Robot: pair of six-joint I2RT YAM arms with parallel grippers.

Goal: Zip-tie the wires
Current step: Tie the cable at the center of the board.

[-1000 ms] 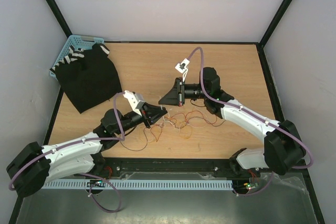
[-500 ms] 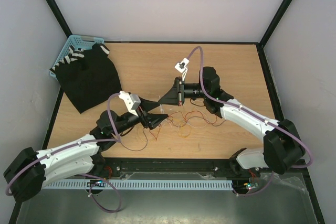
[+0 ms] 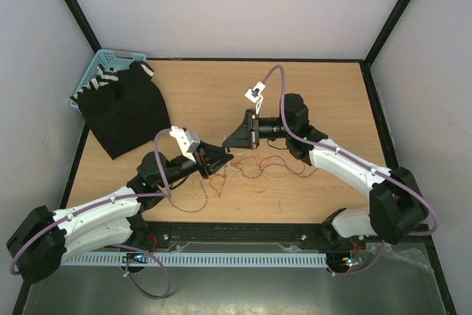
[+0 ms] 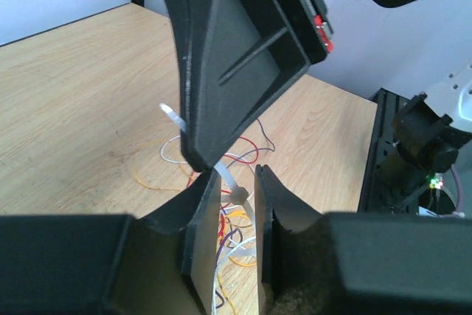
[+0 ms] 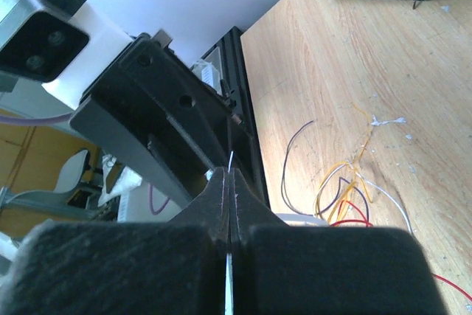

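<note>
Beneath the wires (image 3: 258,175), the wooden table (image 3: 221,94) bore their loose tangle. Just above the wires' left edge, the right gripper (image 5: 230,173) was clamped tight on a white zip tie (image 4: 237,195). The left gripper (image 4: 237,182) met it there, fingers slightly apart around the tie's head; whether they pinched it was unclear.

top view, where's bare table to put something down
Bare table along the far edge, between the black cloth and the right arm, and the far right corner. Crowded mid-table: left tool and right tool meet over the wires.
</note>
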